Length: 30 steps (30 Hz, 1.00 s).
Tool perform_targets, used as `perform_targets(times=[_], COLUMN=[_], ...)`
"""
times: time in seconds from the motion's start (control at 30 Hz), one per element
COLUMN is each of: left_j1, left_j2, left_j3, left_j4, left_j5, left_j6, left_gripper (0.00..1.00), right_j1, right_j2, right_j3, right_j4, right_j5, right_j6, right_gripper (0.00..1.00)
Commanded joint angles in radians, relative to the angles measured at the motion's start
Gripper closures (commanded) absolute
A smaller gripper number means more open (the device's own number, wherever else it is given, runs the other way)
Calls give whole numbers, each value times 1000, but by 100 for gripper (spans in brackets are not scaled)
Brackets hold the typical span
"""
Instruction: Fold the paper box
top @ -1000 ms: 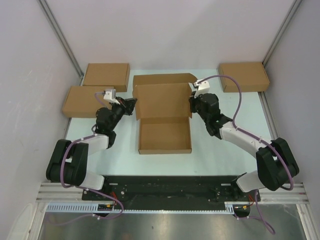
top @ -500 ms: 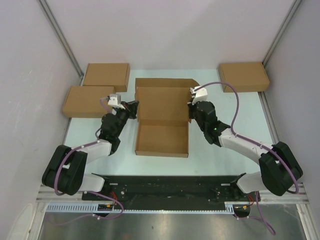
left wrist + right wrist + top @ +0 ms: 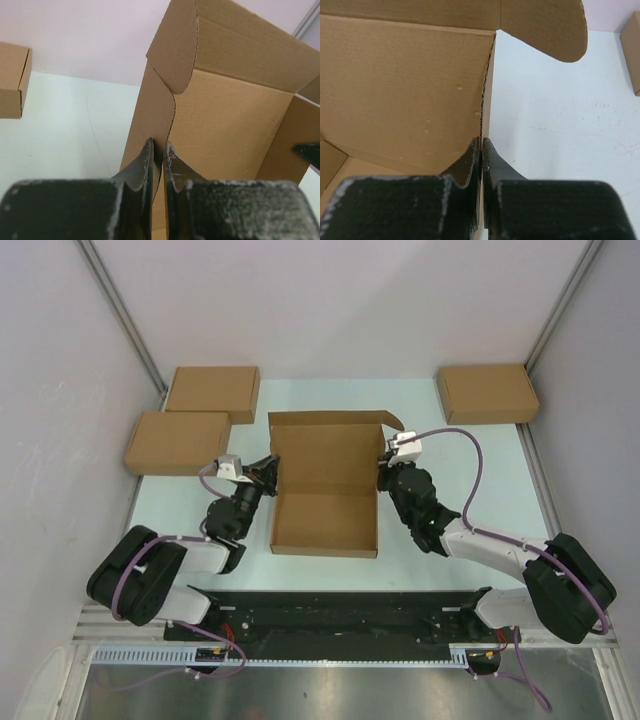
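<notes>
Cardboard boxes (image 3: 212, 392) flank the half-folded paper box (image 3: 325, 455).

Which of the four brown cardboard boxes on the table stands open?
The central paper box: its lid is raised and its inside shows; the other three boxes lie closed.

No text, label, brand mark, number or sign can be read in any view. The paper box (image 3: 325, 523) shows plain brown cardboard on every visible face, with no print on it.
</notes>
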Motion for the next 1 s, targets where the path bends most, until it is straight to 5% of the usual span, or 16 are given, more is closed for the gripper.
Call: perform_targets(times=[0.0,0.57,0.8,0.97], left_j1=[-89,-200,-204,-215], left_j2=[49,118,98,59], left_j3=[-46,-183,-175,-181], left_j4=[101,196,120,79], left_j5=[74,-122,-140,-168], left_j6=[-35,-16,-18,-7], left_gripper=[92,92,91,91], right_j1=[87,236,241,241], right_j2=[24,115,83,-22], right_j3=[-20,-168,-191,-191], right_j4=[-4,101,77,-20], right_j5=[-51,86,93,97], right_j6=[71,165,157,140], right_gripper=[100,100,100,73])
